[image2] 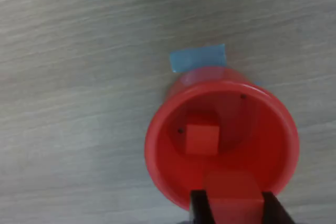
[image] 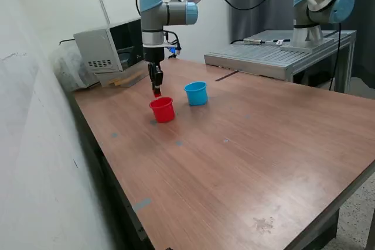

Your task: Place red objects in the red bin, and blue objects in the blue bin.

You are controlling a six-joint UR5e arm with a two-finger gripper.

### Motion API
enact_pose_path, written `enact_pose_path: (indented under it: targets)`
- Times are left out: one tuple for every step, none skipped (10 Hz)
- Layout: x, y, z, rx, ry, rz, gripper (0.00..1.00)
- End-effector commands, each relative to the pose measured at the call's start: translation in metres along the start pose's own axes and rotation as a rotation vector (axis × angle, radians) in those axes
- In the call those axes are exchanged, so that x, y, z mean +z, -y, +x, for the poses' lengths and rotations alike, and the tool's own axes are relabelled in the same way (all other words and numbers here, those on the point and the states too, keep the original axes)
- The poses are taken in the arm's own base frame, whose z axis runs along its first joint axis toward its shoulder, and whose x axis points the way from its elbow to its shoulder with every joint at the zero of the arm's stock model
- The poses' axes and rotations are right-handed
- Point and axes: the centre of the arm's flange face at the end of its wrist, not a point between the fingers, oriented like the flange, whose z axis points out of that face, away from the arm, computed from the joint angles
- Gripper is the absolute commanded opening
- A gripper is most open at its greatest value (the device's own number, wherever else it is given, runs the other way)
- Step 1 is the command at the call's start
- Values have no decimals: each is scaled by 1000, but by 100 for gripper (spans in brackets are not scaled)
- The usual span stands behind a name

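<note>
My gripper (image: 156, 91) hangs just above the red cup (image: 162, 110) and is shut on a small red cube (image2: 232, 191), which shows between the two dark fingers (image2: 198, 205) in the wrist view. The held cube is over the rim of the red cup (image2: 153, 148). A second red cube (image2: 202, 139) lies on the cup's bottom. The light blue cup (image: 196, 93) stands upright just to the exterior view's right of the red cup. No dark blue cubes show in either view.
A strip of blue tape (image2: 198, 57) is stuck to the wooden table (image: 246, 156) beside the red cup. A grey box device (image: 108, 48) stands at the back, a metal platform (image: 263, 57) with a second arm (image: 319, 4) at the back right. A wall runs along the left.
</note>
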Motion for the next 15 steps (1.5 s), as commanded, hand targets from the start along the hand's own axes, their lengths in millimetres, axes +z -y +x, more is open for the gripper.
enact_pose_path:
  targets:
    - [7,2,-1,1,-2,10,0]
    - [6,2,0,-1,-1,10,100]
    - [7,2,1,-1,-3,11,100]
    - [8,3,3,-7,-2,13,100]
    - [5,4,8,-16,-2,13,100]
    - [-10,9,12,-26,-1,6,100]
    - [-29,31,22,-39,-7,39,100]
    - [-58,60,54,-86,-16,69,100]
    - [-95,94,77,-119,-22,83,100]
    - [-135,129,95,-148,-25,105,100]
    - [-179,166,110,-181,-29,136,100]
    - [-224,203,116,-181,-28,161,100]
    - [-273,245,119,-158,-24,179,100]
    - [-298,275,120,-149,-18,217,100]
    - [-318,306,124,-162,-12,259,100]
